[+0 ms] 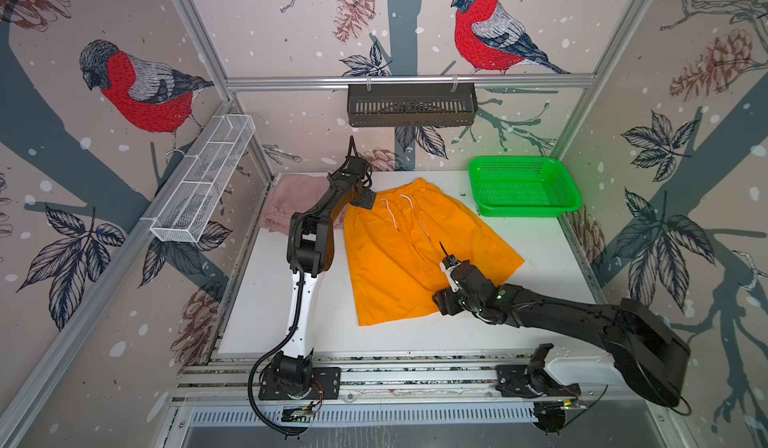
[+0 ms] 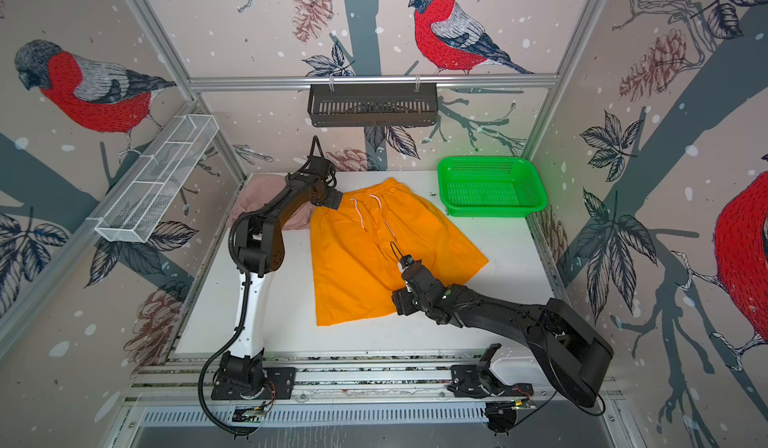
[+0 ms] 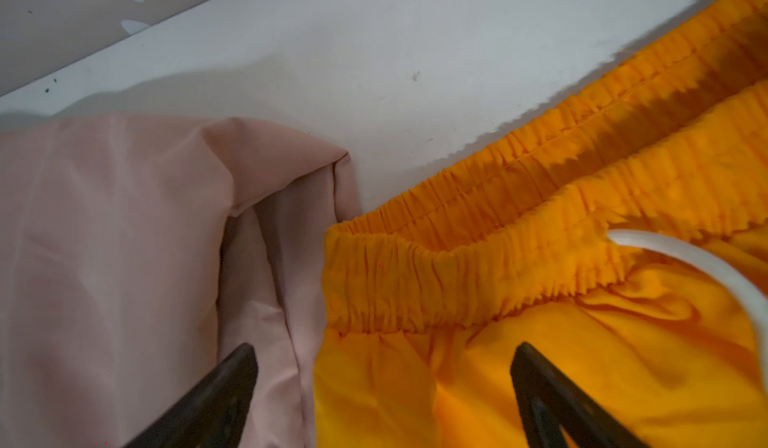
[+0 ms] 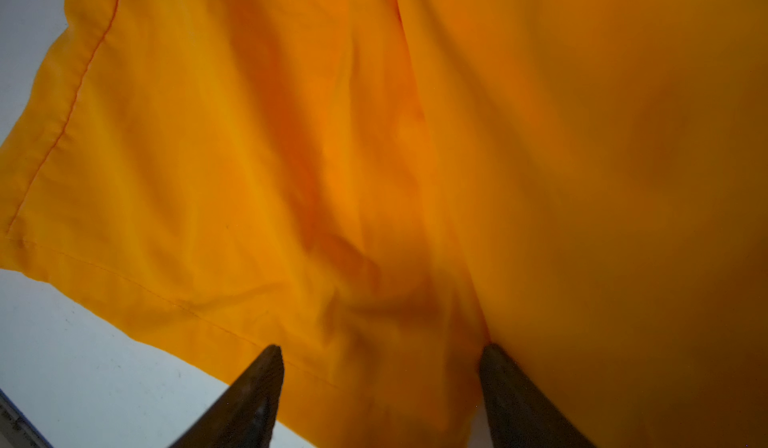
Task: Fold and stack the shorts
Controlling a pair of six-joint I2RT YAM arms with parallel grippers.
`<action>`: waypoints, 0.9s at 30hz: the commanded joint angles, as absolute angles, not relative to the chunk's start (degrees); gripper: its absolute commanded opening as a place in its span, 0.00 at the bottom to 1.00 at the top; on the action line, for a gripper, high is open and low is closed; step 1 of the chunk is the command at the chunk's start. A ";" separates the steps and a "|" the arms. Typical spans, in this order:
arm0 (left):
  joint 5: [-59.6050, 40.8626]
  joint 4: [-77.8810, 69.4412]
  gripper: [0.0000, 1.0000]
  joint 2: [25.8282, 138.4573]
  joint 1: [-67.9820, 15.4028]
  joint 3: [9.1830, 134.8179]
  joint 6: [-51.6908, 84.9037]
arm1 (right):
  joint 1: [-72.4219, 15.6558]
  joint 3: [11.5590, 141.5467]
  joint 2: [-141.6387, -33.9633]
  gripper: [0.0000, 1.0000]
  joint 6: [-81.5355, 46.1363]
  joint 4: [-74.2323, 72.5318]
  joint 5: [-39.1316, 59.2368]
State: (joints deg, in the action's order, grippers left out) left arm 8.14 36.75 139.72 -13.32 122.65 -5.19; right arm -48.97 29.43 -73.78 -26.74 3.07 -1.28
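Top views, both: we record a white tabletop [image 1: 415,337] bearing two garments, one basket and two arms.

Item 1: bright orange cloth shorts [image 1: 399,258] with a gathered elastic waistband. We find them spread flat under both end effectors: the waistband corner is at the left gripper, the inner leg hem at the right gripper. A white drawstring cord [image 1: 390,213] lies loose on the front, just beside the left gripper.

Item 2: pale dusty pink cloth shorts [image 1: 291,204], soft and folded over. We find them on the outer side of the left gripper, edge to edge with the orange waistband corner and partly hidden by the left arm.

Item 3: left gripper [image 3: 384,354]. In the left wrist view we note the jaws spread wide and nothing pinched. One fingertip [image 3: 245,358] is over the pink cloth, its partner over the orange cloth just below the waistband. We cannot tell whether either tip touches the fabric.

Item 4: right gripper [image 4: 380,350]. In the right wrist view we note the jaws parted and gripping nothing. Both tips are down at the orange cloth close by the stitched hem, with wrinkled fabric lying between them.

Item 5: green plastic mesh basket [image 1: 523,212]. We find it well apart from both grippers, beyond the right one.
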 commanded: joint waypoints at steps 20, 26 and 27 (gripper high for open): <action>9.12 38.17 0.00 135.28 -11.69 119.26 0.46 | -45.12 28.37 -78.44 0.76 -27.65 1.48 -4.04; 12.44 40.08 0.00 124.76 -11.34 110.69 6.62 | -43.47 32.61 -82.61 0.76 -23.54 1.65 -4.38; 13.53 39.68 0.00 122.89 -11.27 108.34 7.58 | -43.34 33.58 -83.67 0.76 -22.63 1.37 -4.41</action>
State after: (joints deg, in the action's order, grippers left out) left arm 9.72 38.24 126.74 -11.57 111.79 3.22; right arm -43.66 31.94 -82.00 -25.67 0.67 -3.81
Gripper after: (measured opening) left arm 0.067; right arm 0.763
